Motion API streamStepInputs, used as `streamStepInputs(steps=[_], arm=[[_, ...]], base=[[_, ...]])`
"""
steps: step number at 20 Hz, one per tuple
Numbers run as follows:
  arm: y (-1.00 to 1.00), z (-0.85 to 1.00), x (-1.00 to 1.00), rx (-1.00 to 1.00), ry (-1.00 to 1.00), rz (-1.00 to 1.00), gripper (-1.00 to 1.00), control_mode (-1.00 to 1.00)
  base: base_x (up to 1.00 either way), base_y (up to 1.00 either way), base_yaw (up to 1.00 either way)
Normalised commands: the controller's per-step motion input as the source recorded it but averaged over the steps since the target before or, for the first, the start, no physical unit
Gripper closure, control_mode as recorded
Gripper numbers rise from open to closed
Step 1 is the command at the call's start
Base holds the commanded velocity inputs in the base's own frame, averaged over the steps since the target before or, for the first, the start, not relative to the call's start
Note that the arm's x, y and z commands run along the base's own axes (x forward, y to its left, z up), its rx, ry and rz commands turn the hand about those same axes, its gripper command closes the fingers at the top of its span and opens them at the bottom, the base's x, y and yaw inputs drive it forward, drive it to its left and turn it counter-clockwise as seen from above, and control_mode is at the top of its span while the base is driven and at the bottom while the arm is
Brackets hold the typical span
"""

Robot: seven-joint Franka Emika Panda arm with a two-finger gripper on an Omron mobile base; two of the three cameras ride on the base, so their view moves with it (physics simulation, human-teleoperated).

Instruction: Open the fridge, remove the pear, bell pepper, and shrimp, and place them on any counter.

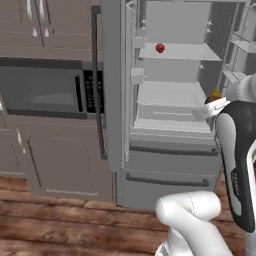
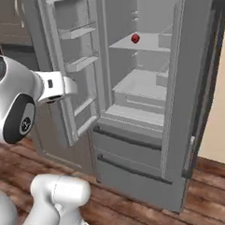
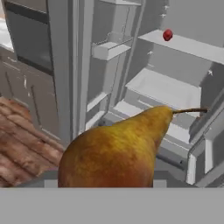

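The grey steel fridge (image 1: 170, 155) stands with both doors swung open, its white shelves showing. The red bell pepper (image 1: 160, 48) sits on the upper shelf (image 2: 135, 38), at the top right of the hand view (image 3: 167, 35). A yellow-brown pear (image 3: 118, 148) looms large right in front of the hand camera, stem pointing right, covering the fingertips. In the left base view the pear (image 1: 215, 95) peeks out above my gripper (image 1: 211, 105), which is shut on it in front of the fridge's lower shelves. The shrimp is hidden.
A grey microwave (image 1: 45, 92) sits in the cabinets left of the fridge. The open left door (image 2: 74, 65) with its bins hangs close beside my hand; the right door (image 2: 178, 83) stands open too. Two closed drawers (image 2: 130, 155) lie below, over wooden floor (image 1: 60, 225).
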Motion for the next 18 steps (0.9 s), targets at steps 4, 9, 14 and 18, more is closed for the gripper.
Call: streamStepInputs(steps=[4,9,14,18], arm=[[0.0,0.0,0.0,0.0,0.0,0.0,1.0,1.0],[0.0,0.0,0.0,0.0,0.0,0.0,1.0,1.0],[0.0,0.0,0.0,0.0,0.0,0.0,1.0,1.0],[0.0,0.0,0.0,0.0,0.0,0.0,1.0,1.0]], base=[[-0.22,0.0,1.0],[-0.19,0.0,1.0],[-0.17,0.0,1.0],[-0.14,0.0,1.0]])
